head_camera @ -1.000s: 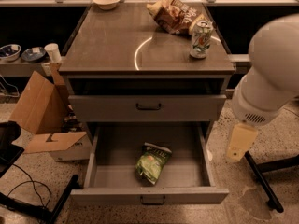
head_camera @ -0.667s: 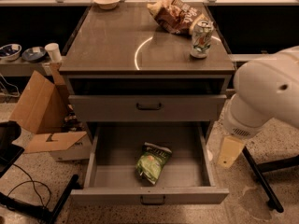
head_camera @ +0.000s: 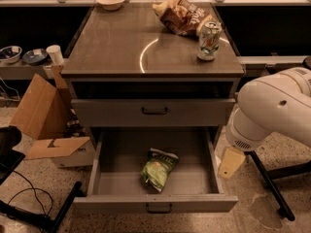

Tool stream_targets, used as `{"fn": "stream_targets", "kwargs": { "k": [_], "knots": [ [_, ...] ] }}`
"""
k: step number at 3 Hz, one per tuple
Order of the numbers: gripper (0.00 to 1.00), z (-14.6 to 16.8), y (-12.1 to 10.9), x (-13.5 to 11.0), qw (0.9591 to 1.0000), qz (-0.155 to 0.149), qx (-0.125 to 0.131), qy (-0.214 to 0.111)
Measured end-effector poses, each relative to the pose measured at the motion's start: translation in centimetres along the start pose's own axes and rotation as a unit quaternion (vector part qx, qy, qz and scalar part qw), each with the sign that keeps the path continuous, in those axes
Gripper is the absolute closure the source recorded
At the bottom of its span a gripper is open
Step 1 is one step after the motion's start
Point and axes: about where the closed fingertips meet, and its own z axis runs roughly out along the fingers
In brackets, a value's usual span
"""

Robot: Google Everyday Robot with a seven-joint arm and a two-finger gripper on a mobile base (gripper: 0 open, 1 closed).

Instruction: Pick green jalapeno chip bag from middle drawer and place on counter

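Arm has swung in and lower from the right: the end effector [head_camera: 232, 162] now hangs just outside the right wall of the open middle drawer [head_camera: 121, 204], empty, whether open or closed can't tell. The green jalapeno chip bag [head_camera: 159, 169] hasn't moved, lying untouched in the drawer. Reach looks barely begun; worktop [head_camera: 116, 47] placement is all still ahead.

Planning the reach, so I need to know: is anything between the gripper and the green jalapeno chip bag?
The gripper hangs outside the open middle drawer, beside its right wall, so that wall stands between it and the green jalapeno chip bag. Nothing visible lies over the bag.
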Motion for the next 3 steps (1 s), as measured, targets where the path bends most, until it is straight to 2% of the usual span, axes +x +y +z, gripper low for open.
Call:
{"fn": "stream_targets", "kwargs": {
  "k": [1,2,3],
  "knots": [
    [0.00,5.0,-0.2,-2.2,0.9999,0.006,-0.010,0.003],
    [0.00,10.3,-1.1,-4.8,0.9992,0.023,-0.022,-0.023],
    [0.00,15.6,-1.1,-7.9,0.9967,0.038,-0.048,-0.053]
  ]
}}
